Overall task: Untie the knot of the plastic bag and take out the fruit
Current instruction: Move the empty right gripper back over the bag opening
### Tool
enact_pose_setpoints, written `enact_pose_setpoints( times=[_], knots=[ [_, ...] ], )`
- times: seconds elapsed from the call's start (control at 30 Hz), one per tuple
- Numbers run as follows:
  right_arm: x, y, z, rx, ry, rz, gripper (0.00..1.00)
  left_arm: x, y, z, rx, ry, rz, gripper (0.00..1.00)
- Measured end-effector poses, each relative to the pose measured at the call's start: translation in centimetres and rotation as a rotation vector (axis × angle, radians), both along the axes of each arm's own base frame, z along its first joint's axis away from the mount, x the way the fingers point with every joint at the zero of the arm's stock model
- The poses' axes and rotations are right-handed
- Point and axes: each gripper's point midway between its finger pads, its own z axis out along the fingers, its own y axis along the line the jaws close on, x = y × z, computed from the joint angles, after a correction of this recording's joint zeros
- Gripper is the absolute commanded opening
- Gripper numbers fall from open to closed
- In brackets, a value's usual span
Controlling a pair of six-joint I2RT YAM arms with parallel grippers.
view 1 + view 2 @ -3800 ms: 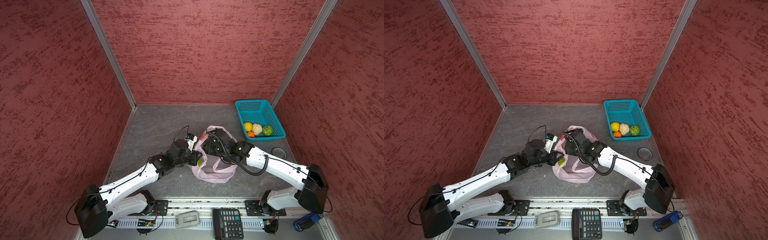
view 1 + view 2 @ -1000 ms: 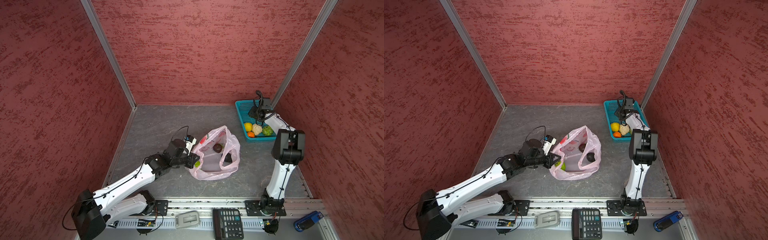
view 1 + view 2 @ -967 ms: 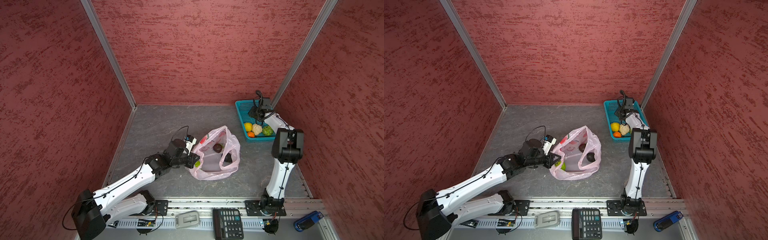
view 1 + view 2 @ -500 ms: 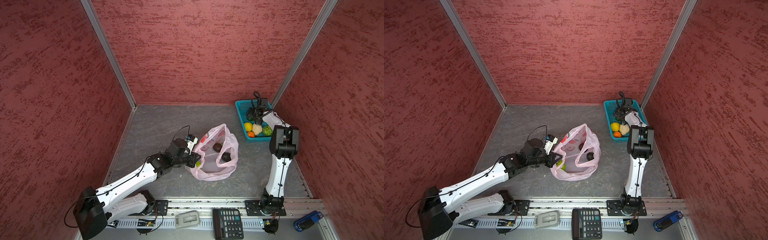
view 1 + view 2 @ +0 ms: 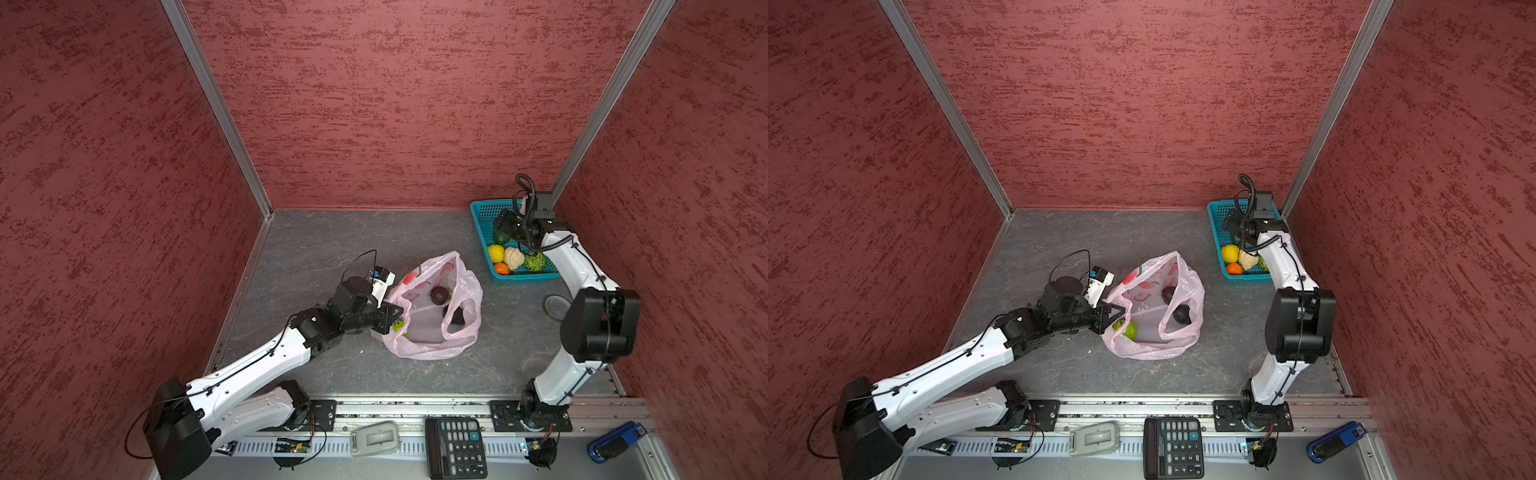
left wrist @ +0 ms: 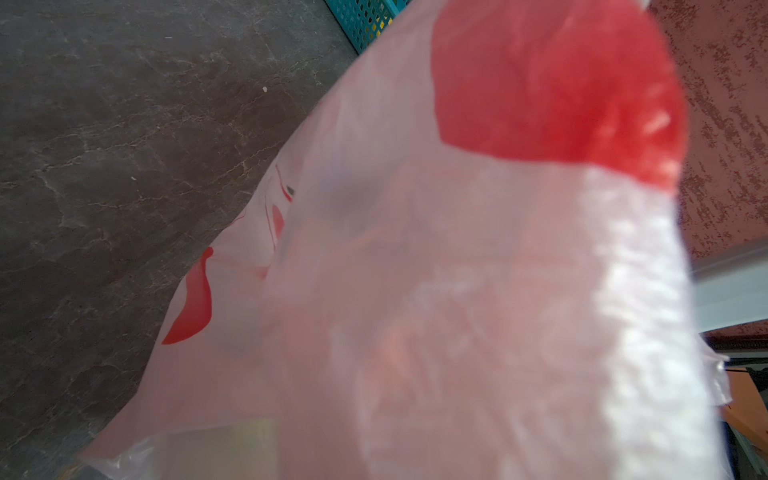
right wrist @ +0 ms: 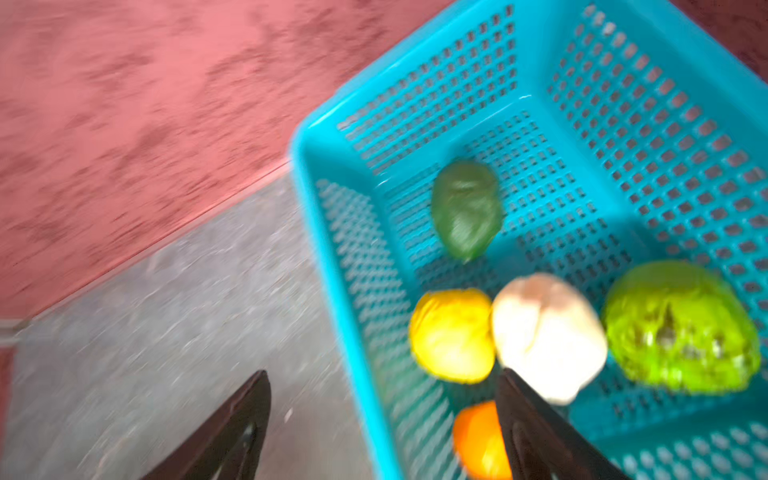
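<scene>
The plastic bag [image 5: 432,336] lies mid-bench with its mouth open and no knot showing. My left pincer [image 5: 391,316] is clamped on its rim. My right pincer [image 7: 382,374] gapes empty over the basket [image 5: 482,216] in the far right corner. Five fruit [image 7: 548,336] sit there; I judge three are left in the bag.

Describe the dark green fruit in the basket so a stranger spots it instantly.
Find the teal perforated plastic basket in the far right corner. Inside, the dark green round fruit lies alone, apart from the yellow, cream, orange and light-green cluster.
</scene>
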Motion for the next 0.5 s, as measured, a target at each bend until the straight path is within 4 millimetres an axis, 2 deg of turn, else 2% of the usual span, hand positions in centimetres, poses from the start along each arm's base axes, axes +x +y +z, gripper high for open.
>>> enact_pose_setpoints(
  times=[0.27, 0.37, 0.5],
  knots=[
    [-10.8, 9.7, 5.3, 0.08, -0.033, 0.248, 0.87, -0.2, -0.5, 0.7, -0.019, -0.009, -0.023, 0.0],
    [-14.2, 12.4, 7.3, 0.119, -0.053, 0.33, 0.87, 0.0, -0.6, 1.3, -0.026, -0.021, -0.024, 0.0],
    [-17.7, 15.2, 8.7, 0.164, -0.04, 0.419, 0.87, 0.1, -0.7, 1.6, -0.027, -0.03, -0.027, 0.0]
  ],
)
